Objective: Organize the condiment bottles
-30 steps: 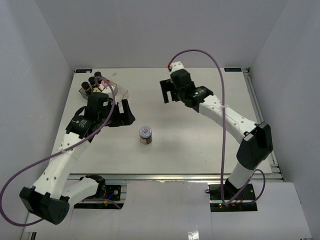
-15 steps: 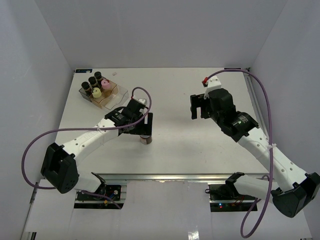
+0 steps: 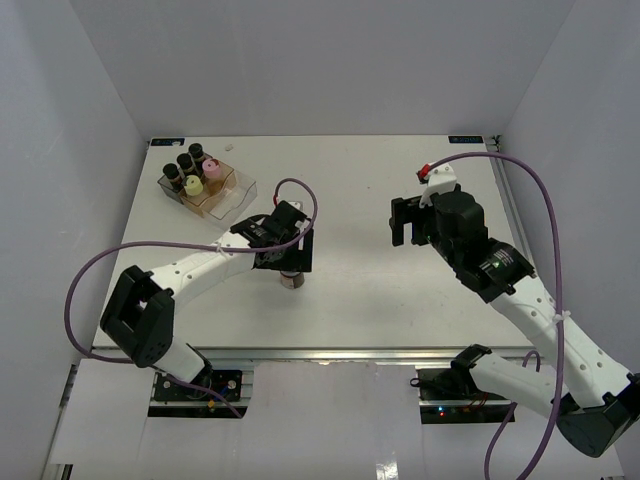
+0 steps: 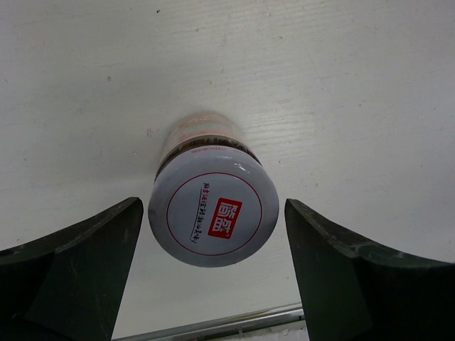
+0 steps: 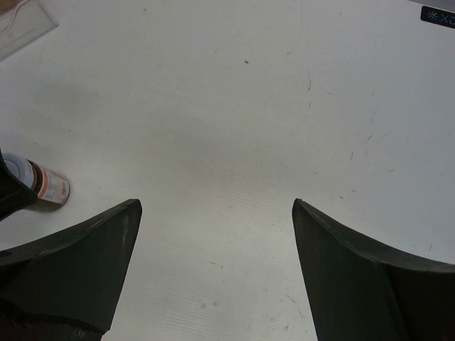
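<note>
A wide grey-lidded jar with a red label (image 4: 213, 211) stands upright on the white table, partly hidden under my left gripper (image 3: 290, 262) in the top view. My left gripper (image 4: 213, 206) is open and straddles its lid, with a small gap on each side. Three black-capped bottles (image 3: 186, 160), a pink-capped one (image 3: 211, 168) and a pale yellow one (image 3: 193, 185) stand in the clear bin (image 3: 235, 190) at the far left. My right gripper (image 3: 405, 225) hangs open and empty over bare table; its view shows the jar (image 5: 43, 185) at far left.
The clear bin's corner (image 5: 21, 21) shows at the top left of the right wrist view. A metal rail (image 4: 213, 327) runs along the table's near edge in front of the jar. White walls close in the table on three sides.
My left arm came down over the grey-lidded jar. My right arm drew back from the far middle toward the right. Both grippers narrowed slightly.
</note>
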`<state>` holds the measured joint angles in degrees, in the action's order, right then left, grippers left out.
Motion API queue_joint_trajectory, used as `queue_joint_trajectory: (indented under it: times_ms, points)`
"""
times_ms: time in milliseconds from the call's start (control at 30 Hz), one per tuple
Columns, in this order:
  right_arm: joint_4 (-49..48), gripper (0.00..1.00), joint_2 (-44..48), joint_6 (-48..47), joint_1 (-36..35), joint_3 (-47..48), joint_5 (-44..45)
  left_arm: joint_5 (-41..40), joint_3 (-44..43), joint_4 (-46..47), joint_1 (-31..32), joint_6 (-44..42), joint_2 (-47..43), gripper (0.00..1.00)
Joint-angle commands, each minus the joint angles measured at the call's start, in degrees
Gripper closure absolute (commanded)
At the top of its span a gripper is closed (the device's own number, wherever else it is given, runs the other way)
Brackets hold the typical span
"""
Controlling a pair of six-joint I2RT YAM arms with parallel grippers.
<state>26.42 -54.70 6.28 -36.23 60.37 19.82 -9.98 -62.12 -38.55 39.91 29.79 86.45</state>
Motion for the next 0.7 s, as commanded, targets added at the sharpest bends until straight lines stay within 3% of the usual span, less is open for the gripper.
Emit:
queue_joint_trajectory:
  times_ms: [0,200,267,300,567,600,667]
  points:
    - [-2.7,0.08,1.6,-1.2,0.1,-1.5,1.0,-2.4,-2.1,0.1,0.7,1.6,1.0,0.1]
    - [-3.3,0.08,2.5,-1.3,0.1,-2.5,1.2,-4.0,-2.0,0.0,0.9,2.2,2.4,0.14]
    - [-3.4,0.08,2.8,-1.3,0.0,-2.7,1.2,-4.2,-2.0,0.1,0.9,2.3,3.0,0.21]
    - [-3.5,0.08,2.9,-1.3,0.1,-2.8,1.2,-4.3,-1.9,0.1,0.9,2.4,3.2,0.26]
    - [-3.6,0.08,4.2,-1.4,0.1,-3.1,0.6,-6.1,-3.5,-1.1,0.8,3.2,3.0,0.94]
    - [-3.7,0.08,4.4,-1.4,0.1,-3.1,0.4,-7.9,-4.6,-2.0,0.6,3.0,3.1,0.99]
    - [-3.6,0.08,4.6,-1.3,0.1,-3.2,0.1,-9.7,-7.5,-4.0,-0.4,2.2,3.7,1.0]
